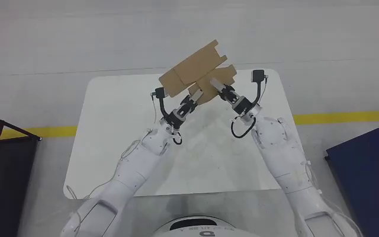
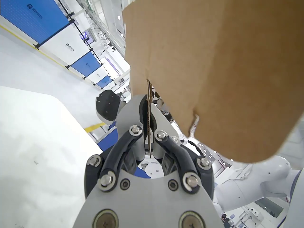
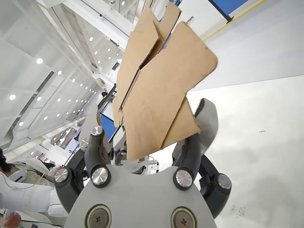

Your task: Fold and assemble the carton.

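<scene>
Cardboard carton [image 1: 198,71] sits raised over your white table [image 1: 118,148]. Your left gripper [image 2: 147,106] pinches its edge. Your right gripper [image 3: 152,113] is spread around a flap.

1. A white table [image 1: 118,148] with rounded corners is seen from above, set on a pale grey floor [image 1: 177,35].
2. A yellow line [image 1: 337,117] is painted on the floor; it is met by the table's edge on either side.
3. Small dark marks [image 3: 262,131] are scattered over the tabletop in the right wrist view.
4. Faint grey smudges [image 2: 35,162] are seen on it in the left wrist view.
</scene>
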### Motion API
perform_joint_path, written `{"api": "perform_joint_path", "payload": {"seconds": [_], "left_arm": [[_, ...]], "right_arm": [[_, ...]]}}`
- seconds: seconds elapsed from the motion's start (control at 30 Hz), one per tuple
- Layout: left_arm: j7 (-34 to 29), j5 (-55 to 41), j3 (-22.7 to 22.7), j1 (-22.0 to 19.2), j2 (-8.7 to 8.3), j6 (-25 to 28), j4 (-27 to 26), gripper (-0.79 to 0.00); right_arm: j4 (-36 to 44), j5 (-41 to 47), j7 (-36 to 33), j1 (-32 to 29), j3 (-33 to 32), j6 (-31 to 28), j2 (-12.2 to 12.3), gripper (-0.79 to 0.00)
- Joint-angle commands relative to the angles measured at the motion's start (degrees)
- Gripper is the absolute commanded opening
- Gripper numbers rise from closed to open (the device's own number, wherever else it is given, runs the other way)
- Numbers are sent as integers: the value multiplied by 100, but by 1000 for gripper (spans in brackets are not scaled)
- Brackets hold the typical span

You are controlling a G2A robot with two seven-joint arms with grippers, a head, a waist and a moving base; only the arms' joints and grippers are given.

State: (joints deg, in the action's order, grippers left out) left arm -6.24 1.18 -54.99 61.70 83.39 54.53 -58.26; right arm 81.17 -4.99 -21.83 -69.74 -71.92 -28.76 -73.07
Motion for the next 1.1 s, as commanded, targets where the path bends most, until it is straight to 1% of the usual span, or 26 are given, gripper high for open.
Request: {"api": "perform_joint_path", "payload": {"seconds": [0.0,0.1,0.17,0.27,0.4,0.47,0.5,0.9,0.93,0.97,1.0,1.07], "left_arm": [[35,60,-40,58,-8,-19,-61,-785],[80,163,-105,140,-21,-48,-146,-785],[100,220,-141,181,-27,-71,-194,-606],[119,279,-183,227,-33,-99,-269,-622],[121,315,-231,270,-38,-124,-343,-727],[119,323,-252,285,-40,-134,-361,-739],[116,337,-261,291,-40,-131,-372,-785],[21,359,-346,319,-47,-130,-418,-785],[16,358,-350,318,-47,-125,-413,-785],[18,365,-359,314,-47,-113,-412,-785],[31,406,-378,305,-49,-113,-402,-785],[102,640,-440,277,-58,-123,-380,-785]], "right_arm": [[-17,53,-16,-4,0,-33,1,-785],[-27,136,-51,-24,0,-92,3,-785],[-42,99,-26,-34,-17,-19,8,-785],[-14,96,8,-53,-30,2,11,-785],[9,124,6,-85,-66,-8,20,-785],[23,145,0,-102,-79,-12,24,-785],[33,173,-2,-113,-82,-23,25,-785],[146,269,-40,-146,-98,-112,37,-785],[151,276,-39,-146,-99,-118,37,-680],[157,286,-39,-146,-98,-118,37,-262],[161,287,-41,-144,-99,-125,38,0],[141,234,2,-137,-143,-94,46,0]]}}
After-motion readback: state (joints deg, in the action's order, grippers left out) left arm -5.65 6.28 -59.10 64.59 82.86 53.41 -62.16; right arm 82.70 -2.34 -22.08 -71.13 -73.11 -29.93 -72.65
